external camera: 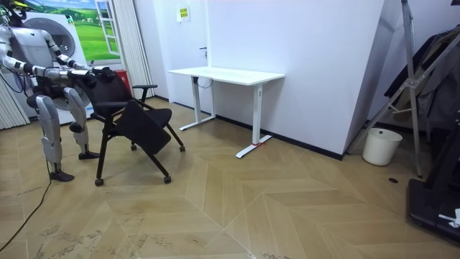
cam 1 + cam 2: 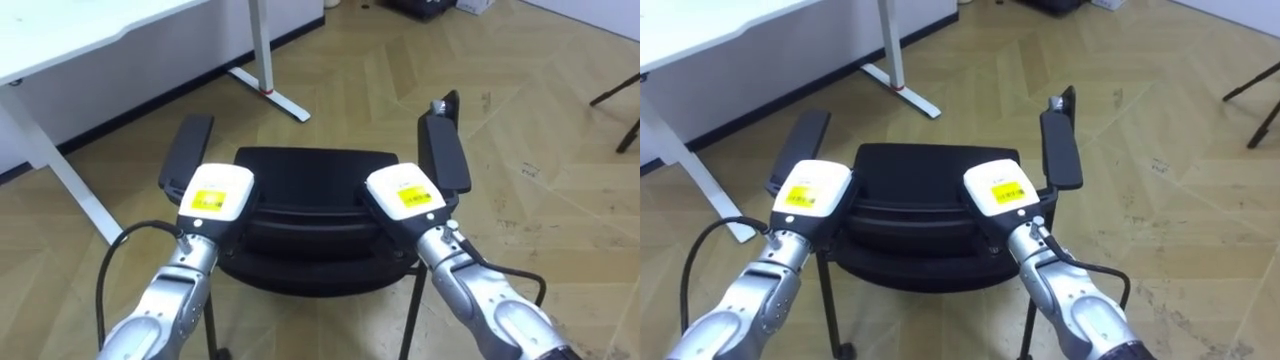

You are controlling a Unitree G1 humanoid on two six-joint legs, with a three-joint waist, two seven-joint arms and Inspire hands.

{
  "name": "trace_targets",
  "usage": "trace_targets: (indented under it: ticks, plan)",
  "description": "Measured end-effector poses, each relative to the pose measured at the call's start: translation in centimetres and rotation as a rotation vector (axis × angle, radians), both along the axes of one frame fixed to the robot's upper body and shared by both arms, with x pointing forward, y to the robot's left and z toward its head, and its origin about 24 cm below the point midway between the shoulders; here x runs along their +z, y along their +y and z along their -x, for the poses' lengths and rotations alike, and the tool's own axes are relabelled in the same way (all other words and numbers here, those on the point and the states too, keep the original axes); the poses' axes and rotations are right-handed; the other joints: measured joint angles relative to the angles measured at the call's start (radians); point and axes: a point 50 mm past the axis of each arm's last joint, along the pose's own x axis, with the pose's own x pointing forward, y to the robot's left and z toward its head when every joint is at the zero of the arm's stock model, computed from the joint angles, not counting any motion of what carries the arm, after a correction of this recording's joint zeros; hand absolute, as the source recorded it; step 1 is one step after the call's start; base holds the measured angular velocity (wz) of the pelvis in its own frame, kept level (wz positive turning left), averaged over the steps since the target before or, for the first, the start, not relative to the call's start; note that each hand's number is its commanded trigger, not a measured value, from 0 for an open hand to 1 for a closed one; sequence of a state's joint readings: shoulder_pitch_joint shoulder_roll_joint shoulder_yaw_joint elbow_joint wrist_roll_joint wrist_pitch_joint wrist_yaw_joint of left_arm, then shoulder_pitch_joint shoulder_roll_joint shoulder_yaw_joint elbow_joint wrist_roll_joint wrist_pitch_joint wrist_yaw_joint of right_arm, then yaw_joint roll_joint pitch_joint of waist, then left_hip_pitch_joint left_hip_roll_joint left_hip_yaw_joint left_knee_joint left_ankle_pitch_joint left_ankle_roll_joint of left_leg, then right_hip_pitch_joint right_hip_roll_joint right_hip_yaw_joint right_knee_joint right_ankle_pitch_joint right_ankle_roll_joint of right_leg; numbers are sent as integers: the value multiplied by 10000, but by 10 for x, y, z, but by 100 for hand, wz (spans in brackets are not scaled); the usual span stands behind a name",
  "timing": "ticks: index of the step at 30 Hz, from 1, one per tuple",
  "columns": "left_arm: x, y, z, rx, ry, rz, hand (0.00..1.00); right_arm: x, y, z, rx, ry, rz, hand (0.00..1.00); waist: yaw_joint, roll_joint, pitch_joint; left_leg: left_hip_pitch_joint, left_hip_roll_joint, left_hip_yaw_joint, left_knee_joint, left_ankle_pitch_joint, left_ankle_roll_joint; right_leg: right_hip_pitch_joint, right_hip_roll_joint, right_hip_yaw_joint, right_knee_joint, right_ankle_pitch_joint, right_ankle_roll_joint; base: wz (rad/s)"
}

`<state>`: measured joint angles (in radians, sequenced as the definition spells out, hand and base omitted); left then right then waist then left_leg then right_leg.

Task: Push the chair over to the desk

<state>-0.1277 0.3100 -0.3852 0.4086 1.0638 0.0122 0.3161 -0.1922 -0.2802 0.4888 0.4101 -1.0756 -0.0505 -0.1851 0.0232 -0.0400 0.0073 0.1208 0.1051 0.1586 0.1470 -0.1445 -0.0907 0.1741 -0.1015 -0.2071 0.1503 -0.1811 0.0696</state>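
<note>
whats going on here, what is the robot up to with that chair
A humanoid robot stands right behind a black chair, arms stretched out in front of it. Its left robot hand and right robot hand both sit at the top of the backrest, one toward each end. The chair faces away from the robot, and a white desk stands ahead and to its left. Whether the hands are gripping the backrest or just pressing on it cannot be seen.

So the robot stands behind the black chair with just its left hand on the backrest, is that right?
Not quite: both hands are on the backrest of the black chair, left hand and right hand side by side, as the left eye view shows. It does stand behind it.
</note>
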Motion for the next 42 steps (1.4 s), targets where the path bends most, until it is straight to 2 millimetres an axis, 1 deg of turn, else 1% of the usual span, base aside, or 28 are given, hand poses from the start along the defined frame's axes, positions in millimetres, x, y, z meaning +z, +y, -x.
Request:
trace_targets:
  ticks: [7, 9, 11, 14, 15, 16, 19, 20, 21, 22, 23, 24, 25, 26, 27, 28, 31, 32, 33, 34, 35, 36, 37, 38, 39, 40, 41, 42]
  plan:
    - [1, 0, -7, -214, -56, -115, 100, -1, -2, 0, -30, -38, 21, 100, 64, -134, 22, -434, 45, -335, 494, -5, -8, -40, 2, -363, 97, -74, -106, 14]
    - [-2, 2, -7, -277, 101, -164, 100, -2, -2, 0, -39, -40, 8, 100, 89, -202, 35, -753, 86, -546, 966, -11, -17, -181, 3, -572, 369, -261, -191, 28]
    - [-3, 2, -10, -398, 178, -218, 100, -4, -3, 1, -41, 14, 18, 100, 119, -274, 72, -1048, 141, -544, 1540, -15, -23, -182, 3, -758, 590, -462, -273, 34]
    - [-7, 3, -10, -470, 321, -228, 100, -8, -4, 3, 80, 125, 116, 100, 287, -308, 115, -1511, 320, -547, 2646, -12, -23, -206, 32, -998, 1108, -945, -444, 25]
    - [-8, 3, -9, -476, 330, -209, 100, -10, -4, 4, 134, 129, 111, 100, 375, -329, 93, -1669, 444, -545, 3032, -8, -21, -204, 111, -1048, 1267, -1068, -539, 17]
    - [-9, 3, -8, -457, 344, -191, 100, -10, -4, 5, 148, 127, 91, 100, 414, -253, 117, -1783, 525, -545, 3243, -7, -21, -214, 170, -1079, 1331, -1120, -596, 14]
    - [-10, 4, -2, -389, 208, -82, 100, -11, -5, 7, 253, -56, 65, 100, 449, -258, 92, -2577, 839, -535, 4295, 139, 155, -234, 300, -1185, 1628, -1318, -868, 29]
    - [-10, 3, -2, -405, 197, -19, 100, -11, -7, 7, 304, -86, 128, 100, 456, -265, 137, -2938, 711, -538, 4485, 25, 316, -180, 309, -1124, 1649, -1343, -956, 24]
    - [-10, 0, -2, -441, 152, 100, 100, -10, -11, 8, 404, -108, 287, 100, 518, -183, 132, -3250, 311, -437, 4076, -48, 440, -194, 299, -1079, 1688, -1397, -990, 8]
    - [-11, 0, -1, -430, 154, 161, 100, -9, -13, 8, 465, -146, 324, 100, 597, -91, 138, -3381, 148, -363, 3722, -5, 489, -235, 297, -1048, 1750, -1440, -1006, -28]
    - [-13, 0, 4, -391, 87, 282, 100, -9, -14, 9, 593, -241, 367, 100, 709, 60, 114, -3569, -175, -204, 2766, 215, 495, -313, 313, -1068, 1851, -1553, -1023, -45]
    - [-13, -1, 7, -412, -15, 325, 100, -10, -14, 12, 639, -282, 367, 100, 858, 64, 83, -3637, -496, -200, 2043, 747, 814, -302, 321, -990, 2022, -1756, -972, -48]
    - [-13, -1, 8, -433, -15, 302, 100, -12, -14, 13, 629, -261, 351, 100, 992, 47, 61, -3629, -556, -228, 1894, 943, 883, -301, 306, -902, 2092, -1860, -933, -35]
    - [-13, 2, 10, -456, -14, 206, 100, -14, -12, 16, 616, -240, 214, 100, 1137, -102, -45, -3565, -664, -232, 1786, 1124, 1008, -263, 256, -914, 2116, -1940, -775, -8]
    - [-10, 2, 9, -515, -106, 148, 100, -15, -12, 17, 583, -283, 167, 100, 1094, -244, -49, -3494, -827, -211, 1748, 1136, 1034, -187, 173, -978, 2103, -1959, -779, 7]
    - [-9, 1, 9, -528, -150, 145, 100, -15, -13, 17, 563, -331, 153, 100, 1088, -218, -70, -3472, -874, -201, 1758, 1140, 1053, -149, 129, -1001, 2104, -1962, -776, 14]
    - [-8, 1, 8, -550, -196, 159, 100, -15, -14, 16, 593, -568, 232, 100, 1191, -371, -50, -3413, -1082, -14, 1957, 1058, 1300, 2, -136, -969, 2128, -2116, -590, -3]
    - [-8, 1, 8, -554, -210, 178, 100, -15, -14, 16, 616, -691, 255, 100, 1233, -487, -88, -3365, -1254, 46, 2022, 947, 1457, 40, -365, -1019, 2259, -2251, -489, 4]
    - [-6, 1, 6, -598, -267, 203, 100, -13, -15, 14, 627, -812, 287, 100, 1249, -602, -67, -3319, -1501, 106, 2147, 782, 1607, -20, -705, -1076, 2704, -2468, -332, 5]
    - [-5, 1, 4, -614, -283, 228, 100, -12, -15, 13, 629, -849, 318, 100, 1255, -651, -65, -3284, -1552, 117, 2254, 675, 1684, -71, -879, -1122, 3130, -2565, -222, 0]
    - [-4, 1, 1, -568, -279, 274, 100, -9, -14, 7, 664, -967, 382, 100, 1283, -557, 28, -3244, -1703, 180, 2492, 420, 1774, -521, -1212, -1371, 4470, -2535, -118, -7]
    - [-4, 1, -3, -507, -252, 328, 100, -7, -13, 2, 689, -1043, 493, 100, 1253, -382, 112, -3261, -1696, 168, 2784, 223, 1843, -1070, -1608, -1516, 6015, -2065, -178, -4]
    - [-4, 1, -4, -500, -218, 333, 100, -7, -13, 1, 679, -1034, 522, 100, 1221, -318, 110, -3244, -1697, 109, 2875, 128, 1881, -1352, -1760, -1507, 6685, -1707, -198, 17]
    - [-4, 0, -5, -518, -156, 317, 100, -9, -13, 1, 625, -977, 493, 100, 1161, -163, 133, -3070, -1678, -121, 2938, -39, 1943, -1739, -1921, -1453, 7554, -899, -329, 27]
    - [-4, 1, -5, -546, -157, 257, 100, -11, -13, 2, 557, -893, 399, 100, 1090, -93, 208, -2807, -1682, -371, 2919, -195, 2002, -1935, -1900, -1230, 8102, -13, -377, 28]
    - [-4, 2, -5, -578, -130, 227, 100, -13, -13, 3, 529, -845, 367, 100, 1063, 38, 263, -2701, -1692, -561, 2891, -263, 2037, -2037, -1844, -1137, 8316, 247, -427, 0]
    - [-4, 3, -5, -595, -139, 187, 100, -13, -11, 3, 547, -850, 293, 100, 1193, 110, 237, -2586, -1672, -673, 2777, -353, 2095, -2550, -1672, -823, 8659, 203, -371, -19]
    - [-3, 6, -5, -580, -204, 131, 100, -13, -7, 3, 547, -871, 221, 100, 1245, 175, 234, -2478, -1667, -850, 2634, -373, 2112, -3154, -1499, -694, 8704, -170, -426, -17]
